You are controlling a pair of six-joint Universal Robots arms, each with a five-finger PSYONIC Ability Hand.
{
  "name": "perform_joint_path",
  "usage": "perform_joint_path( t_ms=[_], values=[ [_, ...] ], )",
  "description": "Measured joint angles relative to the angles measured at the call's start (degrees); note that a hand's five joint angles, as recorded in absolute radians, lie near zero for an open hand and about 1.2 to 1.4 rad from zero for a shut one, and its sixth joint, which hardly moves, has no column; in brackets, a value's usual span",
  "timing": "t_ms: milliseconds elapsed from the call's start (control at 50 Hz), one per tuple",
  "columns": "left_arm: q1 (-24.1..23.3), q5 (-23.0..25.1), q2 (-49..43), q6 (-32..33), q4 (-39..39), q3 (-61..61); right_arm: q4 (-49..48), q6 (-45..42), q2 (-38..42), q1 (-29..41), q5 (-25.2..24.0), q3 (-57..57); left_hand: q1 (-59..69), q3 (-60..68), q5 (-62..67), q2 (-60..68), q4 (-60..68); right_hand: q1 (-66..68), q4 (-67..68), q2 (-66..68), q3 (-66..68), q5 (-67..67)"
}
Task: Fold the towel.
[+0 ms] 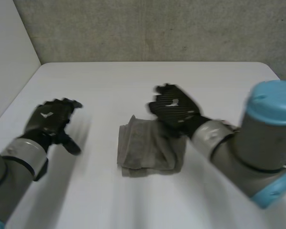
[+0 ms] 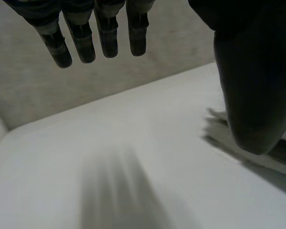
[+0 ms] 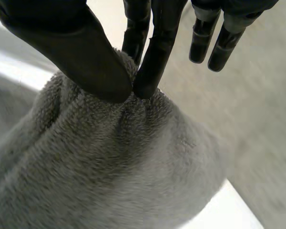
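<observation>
The grey towel (image 1: 145, 150) lies folded in a bunched, rough rectangle at the middle of the white desk (image 1: 109, 81). At its far right corner the right hand (image 1: 174, 109) pinches a tuft of the cloth, two fingers (image 3: 155, 57) clamped against the thumb and the others straight. The left hand (image 1: 50, 119) hangs above the bare desk well to the towel's left, its fingers (image 2: 81, 43) straight and spread away from the thumb, holding nothing.

Light's soft, flat and fairly dim across the white table (image 1: 133, 81), palest beyond the towel (image 1: 150, 148), greyer on its near side. The towel lays a thin dark shadow along its near edge, and its folds read darker than its top.
</observation>
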Motion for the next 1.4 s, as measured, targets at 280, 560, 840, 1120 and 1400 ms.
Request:
perform_joint_path(
  t_ms=[280,560,840,1120,1400],
  values=[
    [7.3,0.5,-0.5,-0.4,1.4,1.7,-6.5,8.0,14.2,14.4,3.6,-9.6,0.0,0.0,0.0,0.0,0.0,-25.7,0.0,-27.0,0.0,-27.4],
    [-5.4,0.2,-9.7,-1.6,2.4,10.8,-7.1,18.2,-2.4,2.2,3.7,4.6,0.0,0.0,0.0,0.0,0.0,-58.1,0.0,-60.4,0.0,-61.1],
    [-13.8,-0.3,-20.9,-6.9,2.2,15.4,-2.9,30.6,4.8,-8.1,2.7,6.4,0.0,0.0,0.0,0.0,0.0,-58.5,0.0,-60.4,0.0,-61.1],
    [-13.9,-0.2,-25.1,-6.4,2.6,12.3,-0.4,31.0,14.9,-7.3,1.5,1.8,0.0,0.0,0.0,0.0,0.0,-58.8,0.0,-60.4,0.0,-61.1],
    [-13.6,-0.6,-19.9,-6.4,2.3,15.7,-0.2,30.5,6.9,-7.4,2.5,1.5,0.0,0.0,-0.2,-0.1,0.0,-59.3,0.0,-60.4,0.0,-61.1]
  ],
)
